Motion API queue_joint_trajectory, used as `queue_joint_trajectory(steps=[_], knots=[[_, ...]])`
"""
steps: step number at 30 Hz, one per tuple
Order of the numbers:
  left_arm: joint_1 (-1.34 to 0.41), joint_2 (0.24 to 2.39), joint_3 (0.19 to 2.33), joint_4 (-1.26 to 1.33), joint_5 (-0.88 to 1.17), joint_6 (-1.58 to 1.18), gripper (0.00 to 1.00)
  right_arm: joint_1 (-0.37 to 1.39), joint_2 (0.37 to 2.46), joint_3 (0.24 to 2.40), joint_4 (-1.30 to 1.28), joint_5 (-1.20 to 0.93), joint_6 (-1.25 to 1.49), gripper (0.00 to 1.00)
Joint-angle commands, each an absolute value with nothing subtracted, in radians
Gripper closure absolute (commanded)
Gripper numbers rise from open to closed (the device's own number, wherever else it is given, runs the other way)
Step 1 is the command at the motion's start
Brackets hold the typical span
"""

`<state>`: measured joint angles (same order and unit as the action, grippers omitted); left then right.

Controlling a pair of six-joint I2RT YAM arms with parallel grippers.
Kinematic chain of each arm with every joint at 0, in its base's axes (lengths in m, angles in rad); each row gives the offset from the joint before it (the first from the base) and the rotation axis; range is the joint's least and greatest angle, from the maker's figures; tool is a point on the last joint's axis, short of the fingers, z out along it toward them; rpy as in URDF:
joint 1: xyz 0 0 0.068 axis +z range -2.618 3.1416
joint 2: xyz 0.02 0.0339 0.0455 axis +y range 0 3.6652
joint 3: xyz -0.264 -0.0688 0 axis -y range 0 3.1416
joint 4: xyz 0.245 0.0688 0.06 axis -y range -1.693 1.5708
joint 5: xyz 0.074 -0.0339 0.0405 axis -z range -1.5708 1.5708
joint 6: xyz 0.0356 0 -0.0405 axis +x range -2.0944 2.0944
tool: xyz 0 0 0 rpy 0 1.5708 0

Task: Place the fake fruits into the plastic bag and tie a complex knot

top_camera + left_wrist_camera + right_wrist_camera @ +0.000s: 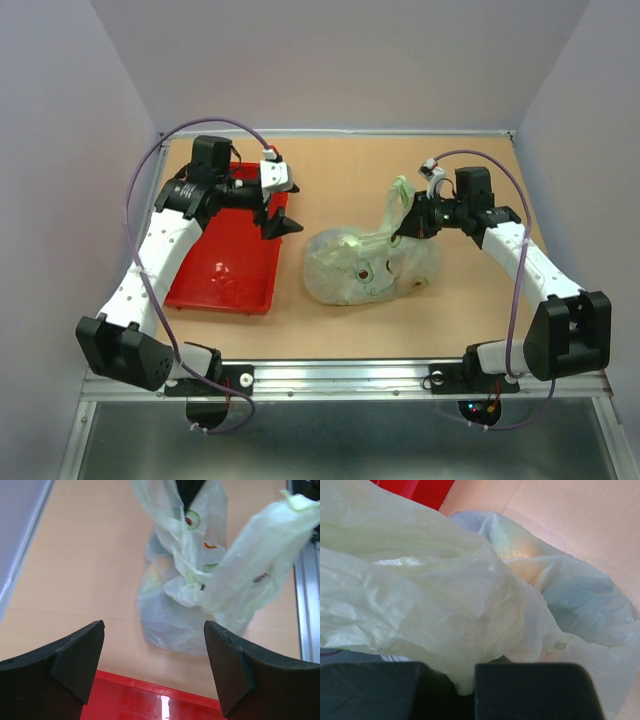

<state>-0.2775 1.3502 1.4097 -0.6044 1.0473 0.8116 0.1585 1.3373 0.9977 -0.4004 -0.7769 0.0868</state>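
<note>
Mid-counter [470, 330], right of the tray [225, 285]: bag [365, 265] lies slumped, bulging.

- Fruits [517, 550]: seen only as coloured lumps through the plastic, a peach-orange glow in the right wrist view. Judged loaded; none shows outside the bag.
- Right gripper [403, 233]: jaws clamped on one handle strip [397, 200], holding it up off the bag's right side. Plastic bunches right at the fingers.
- Left gripper [283, 228]: jaws spread wide, nothing between them, above the tray's right edge, well apart from the bag.
- Second strip [150, 500]: loose, running up from the mouth in the left wrist view.
- Knot: strips meet in a crumpled twist [192, 577] at the mouth. Cannot tell if a first tie sits there; nothing reads as a finished complex knot.

Status, judged: filling done, tying partway or pending. Left: take the free strip, cross, wrap, cinch.
</note>
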Motion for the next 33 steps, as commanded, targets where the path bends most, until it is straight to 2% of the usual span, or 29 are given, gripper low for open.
queue_joint_trajectory(steps=[1, 6, 15, 16, 17, 18, 19, 22, 26, 27, 29, 30, 33], knots=[[-0.308, 1.286, 1.307, -0.79, 1.077, 0.933, 0.01, 0.163, 1.308, 1.06, -0.391, -0.796, 0.018, 1.0], [-0.438, 1.215, 1.2, -0.554, 1.04, 0.796, 0.01, 0.176, 1.325, 1.083, -0.413, -0.775, 0.011, 1.0], [-0.606, 1.252, 1.152, -0.277, 0.986, 0.618, 0.03, 0.279, 1.33, 1.123, -0.422, -0.652, -0.046, 0.99], [-0.627, 1.271, 1.161, -0.253, 0.965, 0.588, 0.25, 0.305, 1.331, 1.127, -0.423, -0.625, -0.058, 1.0], [-0.63, 1.287, 1.172, -0.238, 0.966, 0.581, 0.39, 0.319, 1.333, 1.135, -0.423, -0.606, -0.066, 0.99], [-0.634, 1.302, 1.186, -0.235, 0.972, 0.578, 0.65, 0.334, 1.333, 1.138, -0.426, -0.58, -0.077, 0.99], [-0.638, 1.316, 1.198, -0.22, 0.976, 0.543, 0.76, 0.348, 1.332, 1.14, -0.426, -0.565, -0.089, 1.0], [-0.646, 1.368, 1.235, -0.151, 0.992, 0.485, 1.0, 0.413, 1.339, 1.15, -0.425, -0.509, -0.123, 1.0], [-0.653, 1.416, 1.227, -0.005, 0.971, 0.313, 1.0, 0.439, 1.354, 1.166, -0.425, -0.503, -0.138, 0.99], [-0.653, 1.42, 1.227, 0.026, 0.969, 0.31, 1.0, 0.439, 1.351, 1.169, -0.426, -0.505, -0.134, 0.93], [-0.653, 1.42, 1.209, 0.025, 0.974, 0.314, 1.0, 0.436, 1.338, 1.17, -0.433, -0.491, -0.127, 0.75], [-0.653, 1.404, 1.198, 0.02, 0.974, 0.33, 1.0, 0.436, 1.313, 1.164, -0.434, -0.488, -0.126, 0.58], [-0.653, 1.365, 1.157, 0.003, 0.974, 0.359, 1.0, 0.41, 1.244, 1.131, -0.448, -0.52, -0.15, 0.37]])
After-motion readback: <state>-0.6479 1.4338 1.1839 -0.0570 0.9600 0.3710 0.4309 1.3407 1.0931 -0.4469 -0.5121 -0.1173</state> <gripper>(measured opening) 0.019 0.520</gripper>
